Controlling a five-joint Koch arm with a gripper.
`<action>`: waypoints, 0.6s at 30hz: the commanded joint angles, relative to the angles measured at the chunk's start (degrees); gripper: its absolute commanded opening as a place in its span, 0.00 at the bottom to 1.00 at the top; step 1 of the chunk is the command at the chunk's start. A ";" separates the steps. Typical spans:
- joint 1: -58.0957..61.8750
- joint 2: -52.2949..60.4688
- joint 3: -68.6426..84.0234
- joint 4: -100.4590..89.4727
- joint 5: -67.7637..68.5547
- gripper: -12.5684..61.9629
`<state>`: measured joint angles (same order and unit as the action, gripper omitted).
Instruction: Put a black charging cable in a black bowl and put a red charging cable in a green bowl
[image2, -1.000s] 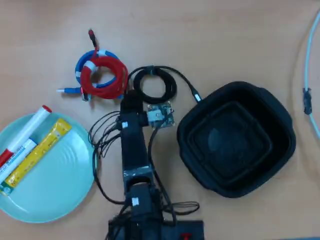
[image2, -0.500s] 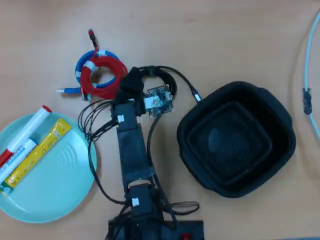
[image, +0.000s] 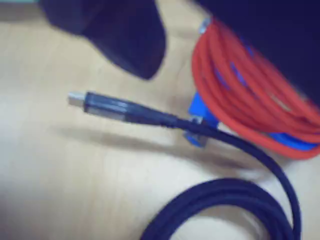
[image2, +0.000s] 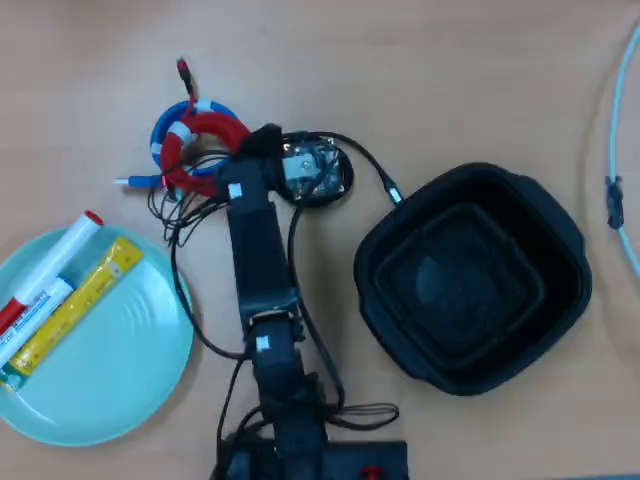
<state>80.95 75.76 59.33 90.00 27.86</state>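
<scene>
From overhead I see my black robot arm (image2: 262, 260) reaching up the pale wooden worktop (image2: 420, 70) from the bottom edge. Its hand (image2: 268, 142) sits over the coiled cables near the top, between the thin black charging cable (image2: 352, 152) wound in a small loop and the bright red charging cable (image2: 205, 130) coiled in a ring. The hand's jaws are apart, though the arm's own body hides them from above.

The red coil lies on top of a blue coiled cable (image2: 165, 128), touching it, up and to the left of the hand. The black loop lies partly under the wrist, one end trailing right toward the large matte black rounded-square tub (image2: 470, 280), which stands at right with nothing inside.

The wide, shallow, pale mint-green round dish (image2: 110, 370) sits at lower left, holding a white marker with a red cap (image2: 55, 265) and a yellow packet (image2: 80, 305).

In the wrist view, blurred, a silver-tipped black plug (image: 100, 104) lies on the wood just beside the red coil (image: 240, 100).
</scene>
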 joint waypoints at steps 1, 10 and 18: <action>0.53 0.18 -5.45 3.08 2.72 0.94; 1.23 -5.10 -5.36 4.39 11.43 0.93; 2.02 -12.22 -5.19 5.01 11.34 0.94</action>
<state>82.44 63.19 59.33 92.02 38.94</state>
